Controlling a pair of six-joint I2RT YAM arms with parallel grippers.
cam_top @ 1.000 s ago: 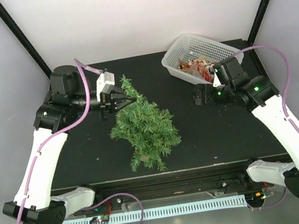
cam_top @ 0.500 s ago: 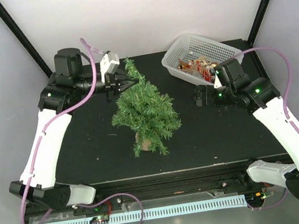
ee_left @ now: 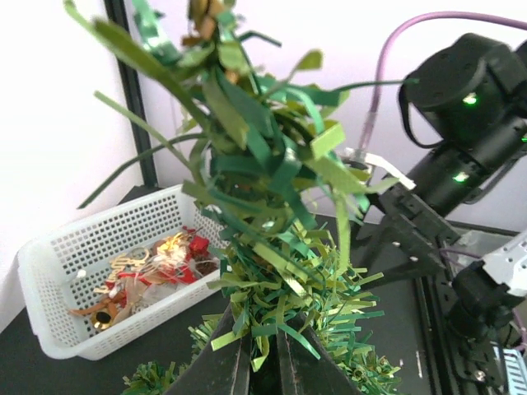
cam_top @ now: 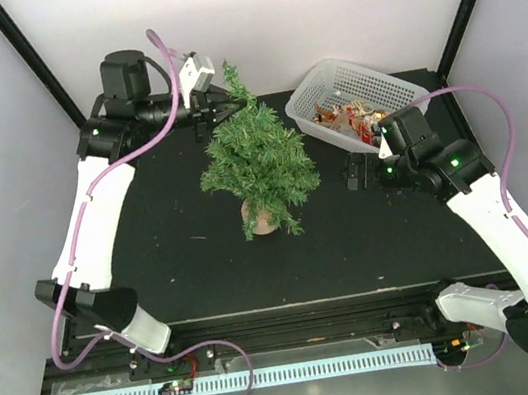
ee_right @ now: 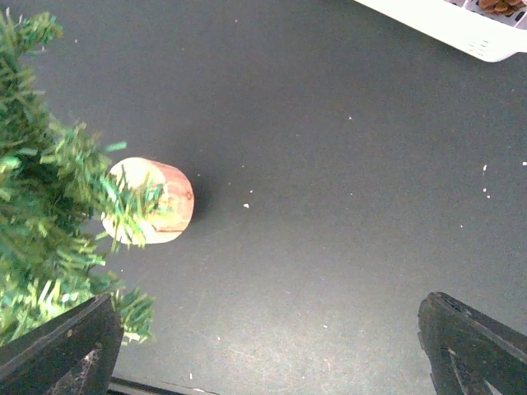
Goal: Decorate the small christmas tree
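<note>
The small christmas tree [cam_top: 258, 163] stands almost upright at the table's middle, its round wooden base [cam_top: 261, 222] on the black surface. My left gripper [cam_top: 226, 113] is shut on the tree's upper branches just below the pointed top. In the left wrist view the green needles [ee_left: 272, 247] bunch between the closed fingers [ee_left: 226, 366]. My right gripper [cam_top: 355, 171] hangs open over bare table to the tree's right, holding nothing. In the right wrist view the base [ee_right: 152, 202] and some branches [ee_right: 45, 222] lie at the left, and the fingers [ee_right: 469, 341] stand wide apart.
A white perforated basket [cam_top: 315, 108] at the back right holds several red, gold and brown ornaments [cam_top: 350, 117]; the left wrist view shows the basket [ee_left: 74, 263] with its ornaments [ee_left: 156, 263] too. White walls and black corner posts enclose the table.
My left arm has lifted the tree's top up and toward the back, bringing the whole tree along with it; its base now shows. The right arm has barely moved.
</note>
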